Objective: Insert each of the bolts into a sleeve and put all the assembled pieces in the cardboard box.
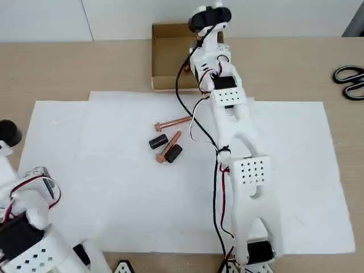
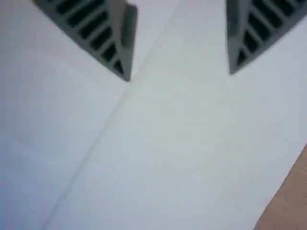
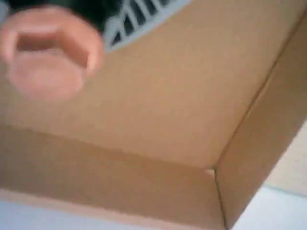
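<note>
Cannot see the right side of the box (image 1: pixel 168 57) from above, covered by the right arm (image 1: pixel 227 96). Close to the right wrist lens, can make out of the bolt (image 3: pixel 48 52) just a blurred pink head, gripped over the box floor, with the shank and most of the right claw's finger (image 3: pixel 144 17) cut off at the edge. Can see only blurred, cropped fingers of the left claw (image 2: pixel 179 72), spread apart. From above, cropped at the edges too: half of the scissors (image 1: pixel 348 82) and most of the left arm (image 1: pixel 28 239).

I see two copper bolts (image 1: pixel 172 122) and two black sleeves (image 1: pixel 158 141) lying loose. A third bolt (image 3: pixel 48 52), blurred, seems to hang over the cardboard box (image 1: pixel 168 57).
</note>
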Motion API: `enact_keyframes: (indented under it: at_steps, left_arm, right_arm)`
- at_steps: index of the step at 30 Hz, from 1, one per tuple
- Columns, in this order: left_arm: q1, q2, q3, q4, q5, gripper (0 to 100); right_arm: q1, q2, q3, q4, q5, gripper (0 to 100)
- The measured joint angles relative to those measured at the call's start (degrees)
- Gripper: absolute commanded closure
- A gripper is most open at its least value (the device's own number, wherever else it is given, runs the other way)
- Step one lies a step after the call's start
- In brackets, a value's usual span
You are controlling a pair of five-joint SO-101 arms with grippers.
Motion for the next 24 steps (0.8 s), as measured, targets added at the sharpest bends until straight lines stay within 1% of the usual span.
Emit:
enact_keyframes:
  at_steps: [13,18,24]
  left_arm:
    - [0.09,0.00,0.00,0.00,0.00,88]
    - [0.62,0.00,0.00,0.00,0.00,88]
    - [0.79,0.00,0.00,0.00,0.00,88]
  right_arm:
    - [0.35,2.55,-1.49,0.00,0.00,99.0]
    - [0.97,2.64,-1.49,1.85,0.00,98.3]
    - [1.32,2.64,-1.49,2.37,0.00,83.5]
